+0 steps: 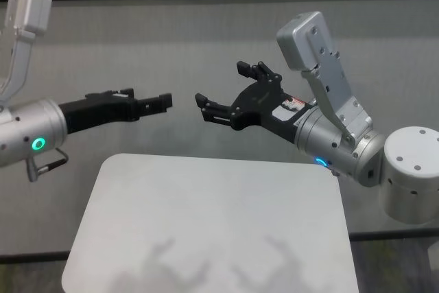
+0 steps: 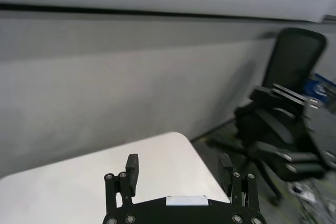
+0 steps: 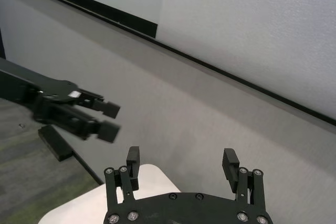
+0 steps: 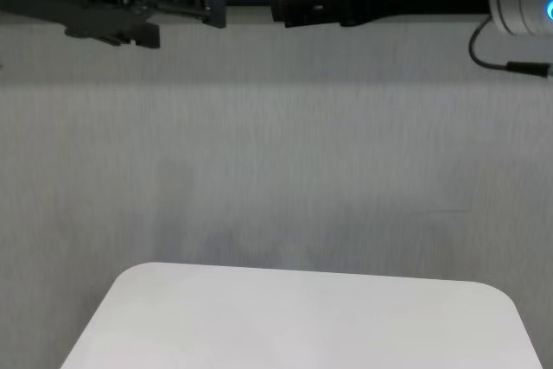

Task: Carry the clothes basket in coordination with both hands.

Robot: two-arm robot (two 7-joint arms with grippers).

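Note:
The clothes basket is out of view in every frame. Both hands hang in the air above the far edge of a white table (image 1: 212,224), pointing at each other with a small gap between them. My left gripper (image 1: 161,103) is open, and its two fingers stand wide apart with nothing between them in the left wrist view (image 2: 178,169). My right gripper (image 1: 223,87) is also open and empty, its fingers spread in the right wrist view (image 3: 182,161). In the chest view the left gripper (image 4: 186,6) and the right gripper (image 4: 294,8) sit high, nearly tip to tip.
The white table (image 4: 302,317) has rounded corners and bears nothing. A grey wall (image 1: 206,39) with a dark rail stands behind it. A black office chair (image 2: 286,124) stands on the floor beyond one side of the table.

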